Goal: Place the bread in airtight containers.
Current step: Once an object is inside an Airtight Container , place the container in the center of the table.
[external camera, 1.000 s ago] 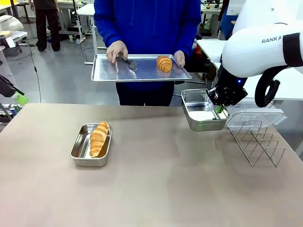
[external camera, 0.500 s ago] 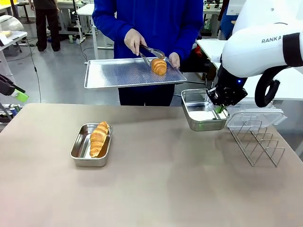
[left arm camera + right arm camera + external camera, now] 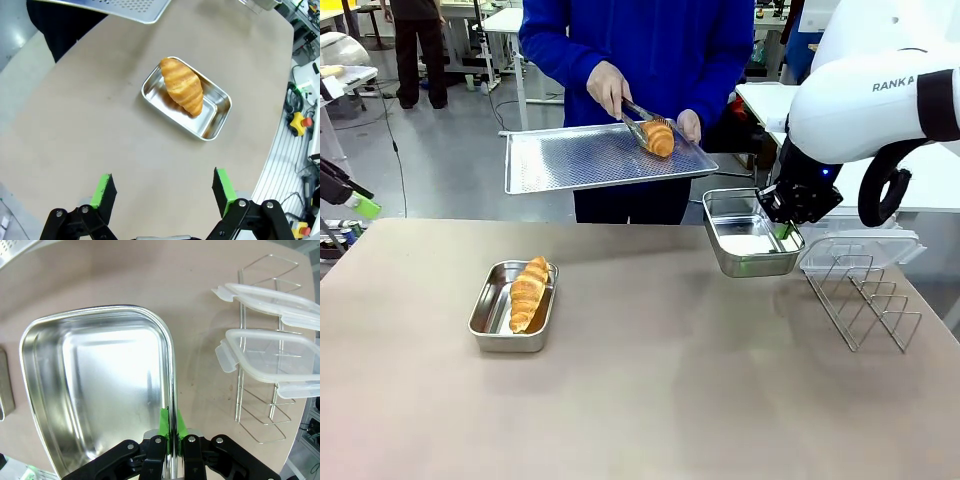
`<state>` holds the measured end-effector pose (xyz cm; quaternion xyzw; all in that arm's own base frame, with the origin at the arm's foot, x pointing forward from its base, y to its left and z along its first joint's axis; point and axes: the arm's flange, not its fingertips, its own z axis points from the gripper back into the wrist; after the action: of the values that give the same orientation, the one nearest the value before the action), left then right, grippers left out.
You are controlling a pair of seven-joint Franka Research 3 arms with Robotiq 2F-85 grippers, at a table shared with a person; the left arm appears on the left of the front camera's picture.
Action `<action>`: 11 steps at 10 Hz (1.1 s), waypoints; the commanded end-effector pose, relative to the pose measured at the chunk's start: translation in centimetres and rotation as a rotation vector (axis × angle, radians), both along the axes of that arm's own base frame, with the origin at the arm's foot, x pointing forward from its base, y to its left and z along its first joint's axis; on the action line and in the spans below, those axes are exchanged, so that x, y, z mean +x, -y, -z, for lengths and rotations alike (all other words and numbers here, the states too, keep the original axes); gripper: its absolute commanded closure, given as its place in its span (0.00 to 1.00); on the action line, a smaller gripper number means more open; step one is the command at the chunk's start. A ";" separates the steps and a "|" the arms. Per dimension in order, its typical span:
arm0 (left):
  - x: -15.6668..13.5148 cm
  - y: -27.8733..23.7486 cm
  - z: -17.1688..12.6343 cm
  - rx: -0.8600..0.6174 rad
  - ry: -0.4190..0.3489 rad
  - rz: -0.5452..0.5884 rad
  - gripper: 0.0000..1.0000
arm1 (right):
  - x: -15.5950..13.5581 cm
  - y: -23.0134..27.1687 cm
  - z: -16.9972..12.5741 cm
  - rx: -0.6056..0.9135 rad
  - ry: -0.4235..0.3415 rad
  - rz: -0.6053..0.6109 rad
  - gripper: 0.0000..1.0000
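1. Croissant (image 3: 529, 293) lies in the left steel tub (image 3: 483, 312) on the table (image 3: 650, 400), its long axis running near-to-far with the far tip leaning slightly right.
2. Left gripper (image 3: 163, 181) is well apart from that tub, jaws spread wide and empty.
3. Second croissant (image 3: 659, 138) is pinched in tongs (image 3: 638, 112) by the person's hand (image 3: 607, 87) at the tray (image 3: 570, 160), its long axis steeply slanted.
4. Right gripper (image 3: 782, 231) is clamped tight on the rim of the empty tub (image 3: 745, 243), which is off the table.

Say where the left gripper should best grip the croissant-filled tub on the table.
Probably the tub's long wall on the robot's left, from above, one finger inside and one outside. The croissant lies along the right side, leaving bare floor on the left, and the thin upright rim suits a pinch.
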<state>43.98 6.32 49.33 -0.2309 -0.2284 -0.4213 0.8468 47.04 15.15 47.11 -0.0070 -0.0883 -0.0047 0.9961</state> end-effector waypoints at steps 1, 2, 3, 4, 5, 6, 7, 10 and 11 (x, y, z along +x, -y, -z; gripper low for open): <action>0.0 -0.1 -0.3 0.011 -0.013 -0.001 0.00 | 0.0 0.1 -0.4 0.005 0.010 0.002 1.00; 0.0 -0.1 -0.3 0.011 -0.013 -0.001 0.00 | 0.0 0.1 -0.4 0.005 0.010 0.002 1.00; 0.0 -0.1 -0.3 0.011 -0.013 -0.001 0.00 | 0.0 0.1 -0.4 0.005 0.010 0.002 1.00; 0.0 -0.1 -0.3 0.011 -0.013 -0.001 0.00 | 0.0 0.1 -0.4 0.005 0.010 0.002 1.00; 0.0 -0.1 -0.3 0.011 -0.013 -0.001 0.00 | 0.0 0.1 -0.4 0.005 0.010 0.002 1.00; 0.0 -0.1 -0.3 0.011 -0.013 -0.001 0.00 | 0.0 0.1 -0.4 0.005 0.010 0.002 1.00; 0.0 -0.1 -0.3 0.011 -0.013 -0.001 0.00 | 0.0 0.1 -0.4 0.005 0.010 0.002 1.00; 0.0 -0.1 -0.3 0.011 -0.013 -0.001 0.00 | 0.0 0.1 -0.4 0.005 0.010 0.002 1.00; 0.0 -0.1 -0.3 0.011 -0.013 -0.001 0.00 | 0.0 0.1 -0.4 0.005 0.010 0.002 1.00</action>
<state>43.99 6.33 49.37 -0.2307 -0.2286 -0.4214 0.8467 47.04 15.15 47.11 -0.0070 -0.0883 -0.0047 0.9961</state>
